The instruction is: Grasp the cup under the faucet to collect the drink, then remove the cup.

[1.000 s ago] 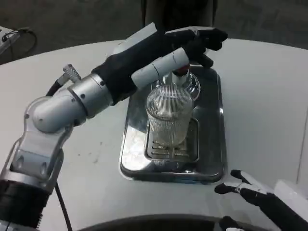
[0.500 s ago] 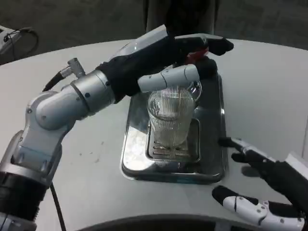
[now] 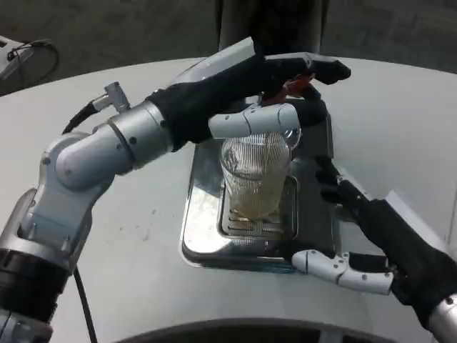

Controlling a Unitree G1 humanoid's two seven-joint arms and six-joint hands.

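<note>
On the left, your left robot hand (image 3: 275,78) still presses the faucet (image 3: 289,86) lever, and drink has begun pooling in the cup (image 3: 255,175) on the steel tray (image 3: 314,236). Your right robot hand (image 3: 371,239), fingers spread and empty, has closed in beside it.

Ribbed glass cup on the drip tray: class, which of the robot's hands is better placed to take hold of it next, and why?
Probably the right hand: it is open beside the cup, fingers toward it. The left hand is busy above at the red faucet lever.
</note>
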